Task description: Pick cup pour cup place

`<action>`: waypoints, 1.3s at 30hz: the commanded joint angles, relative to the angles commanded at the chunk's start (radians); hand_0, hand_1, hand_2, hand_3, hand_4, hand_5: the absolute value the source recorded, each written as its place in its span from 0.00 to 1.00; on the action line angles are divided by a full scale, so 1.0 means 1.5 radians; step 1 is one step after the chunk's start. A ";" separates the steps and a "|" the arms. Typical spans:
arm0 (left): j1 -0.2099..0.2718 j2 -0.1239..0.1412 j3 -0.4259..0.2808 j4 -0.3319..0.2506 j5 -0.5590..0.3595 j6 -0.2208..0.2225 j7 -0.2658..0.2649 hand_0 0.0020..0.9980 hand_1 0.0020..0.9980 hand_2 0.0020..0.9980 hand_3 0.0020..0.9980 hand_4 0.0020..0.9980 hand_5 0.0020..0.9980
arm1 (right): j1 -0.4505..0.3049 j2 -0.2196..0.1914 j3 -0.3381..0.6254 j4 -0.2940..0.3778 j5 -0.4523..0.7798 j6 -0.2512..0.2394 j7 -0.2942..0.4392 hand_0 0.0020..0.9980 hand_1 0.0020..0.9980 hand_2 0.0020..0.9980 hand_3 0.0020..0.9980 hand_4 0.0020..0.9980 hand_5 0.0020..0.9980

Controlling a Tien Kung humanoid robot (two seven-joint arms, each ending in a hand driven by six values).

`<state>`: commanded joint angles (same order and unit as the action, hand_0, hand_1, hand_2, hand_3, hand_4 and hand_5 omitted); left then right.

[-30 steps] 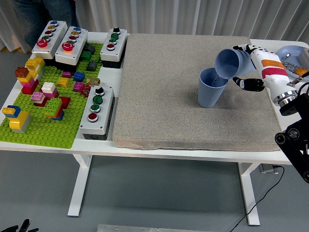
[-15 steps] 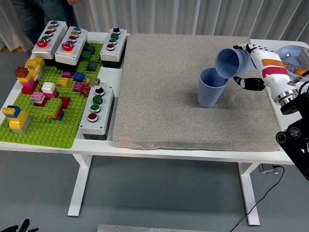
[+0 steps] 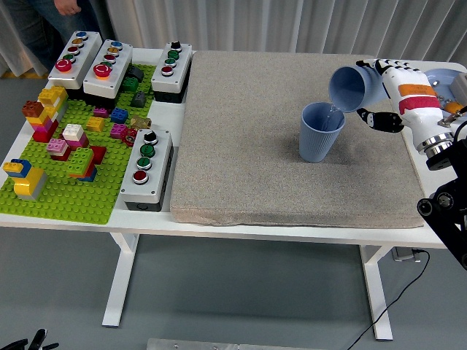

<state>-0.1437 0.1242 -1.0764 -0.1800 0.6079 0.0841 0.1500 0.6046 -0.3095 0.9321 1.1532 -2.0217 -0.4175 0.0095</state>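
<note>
Blue tilted cup [image 3: 352, 88] in right hand [image 3: 390, 91], above standing cup [image 3: 320, 132]

Blue cups [image 3: 321, 131], grey mat [image 3: 263, 131], green baseplate [image 3: 66, 182].

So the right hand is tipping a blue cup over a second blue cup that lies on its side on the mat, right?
Not quite: the second cup stands upright on the mat, as the head view shows. The right hand does tip a blue cup over it.
</note>
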 joint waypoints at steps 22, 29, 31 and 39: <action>0.001 0.000 -0.001 0.000 0.002 0.000 0.001 0.72 0.65 0.73 0.66 0.49 0.98 | 0.002 -0.003 -0.028 -0.022 0.015 -0.049 0.022 0.82 0.60 0.49 0.56 0.56 0.00; 0.002 0.000 0.001 0.000 0.000 0.000 0.001 0.72 0.65 0.73 0.66 0.49 0.98 | 0.007 -0.008 -0.041 -0.027 0.020 -0.056 0.029 0.83 0.60 0.49 0.56 0.56 0.00; 0.001 0.000 0.001 0.000 0.000 0.000 0.001 0.72 0.65 0.73 0.66 0.49 0.98 | 0.010 -0.012 -0.048 -0.029 0.020 -0.058 0.029 0.83 0.60 0.49 0.56 0.56 0.00; 0.003 0.001 0.002 0.000 -0.002 0.000 0.000 0.72 0.65 0.73 0.66 0.49 0.98 | 0.022 -0.021 -0.065 -0.030 0.021 -0.053 0.027 0.83 0.60 0.49 0.56 0.56 0.00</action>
<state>-0.1394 0.1258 -1.0726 -0.1800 0.6051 0.0842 0.1504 0.6378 -0.3408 0.8349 1.1084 -1.9909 -0.4967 0.0494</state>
